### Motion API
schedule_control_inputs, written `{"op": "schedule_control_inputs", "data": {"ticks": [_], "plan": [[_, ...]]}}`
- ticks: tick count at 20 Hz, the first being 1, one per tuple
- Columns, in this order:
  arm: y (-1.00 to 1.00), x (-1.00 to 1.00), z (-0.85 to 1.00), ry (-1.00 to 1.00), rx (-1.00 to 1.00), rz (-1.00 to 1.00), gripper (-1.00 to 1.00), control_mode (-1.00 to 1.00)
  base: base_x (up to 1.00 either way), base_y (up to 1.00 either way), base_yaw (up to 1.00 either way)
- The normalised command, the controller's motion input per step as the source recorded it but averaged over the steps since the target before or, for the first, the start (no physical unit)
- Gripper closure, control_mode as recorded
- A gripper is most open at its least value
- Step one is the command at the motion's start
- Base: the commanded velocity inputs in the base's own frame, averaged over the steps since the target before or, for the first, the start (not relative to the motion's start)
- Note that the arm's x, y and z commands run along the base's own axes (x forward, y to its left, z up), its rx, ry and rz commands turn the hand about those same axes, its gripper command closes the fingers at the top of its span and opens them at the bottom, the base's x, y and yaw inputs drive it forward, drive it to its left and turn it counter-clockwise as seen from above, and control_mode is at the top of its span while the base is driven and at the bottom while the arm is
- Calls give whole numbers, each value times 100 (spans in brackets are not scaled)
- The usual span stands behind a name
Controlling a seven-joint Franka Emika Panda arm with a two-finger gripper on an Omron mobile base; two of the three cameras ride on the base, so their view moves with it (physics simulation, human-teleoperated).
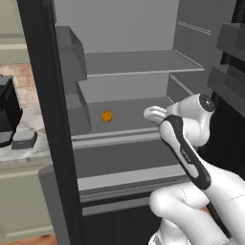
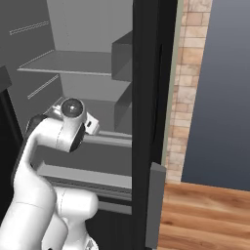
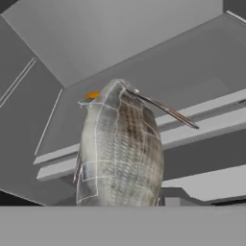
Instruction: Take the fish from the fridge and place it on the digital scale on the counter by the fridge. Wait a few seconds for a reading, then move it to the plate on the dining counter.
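The fish, silver-grey with scales, stands very close in the hand view and hides the fingertips. My gripper reaches into the open fridge over the middle shelf and is shut on the fish. In the right base view the hand sits just above that same shelf. The digital scale, a flat grey box, lies on the counter left of the fridge. The plate and the dining counter are out of view.
A small orange fruit rests on the middle shelf, left of the hand. A black coffee machine stands behind the scale. The open fridge door rises between shelf and counter. Another door edge and a brick wall stand to the right.
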Motion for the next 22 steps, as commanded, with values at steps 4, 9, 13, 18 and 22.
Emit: {"op": "schedule_control_inputs", "data": {"ticks": [4, 9, 13, 18, 22], "plan": [[0, -100, 100, 12, 1, 11, 100, -100, 0, 0, 0], [0, -100, 78, 12, -4, 5, 100, -100, 0, 0, 0], [9, -76, 34, 15, -19, 0, 100, -100, 0, 0, 0], [1, -55, 4, 7, -34, 0, 100, -100, 0, 0, 0], [0, -22, -1, 10, -38, 0, 100, -100, 0, 0, 0]]}}
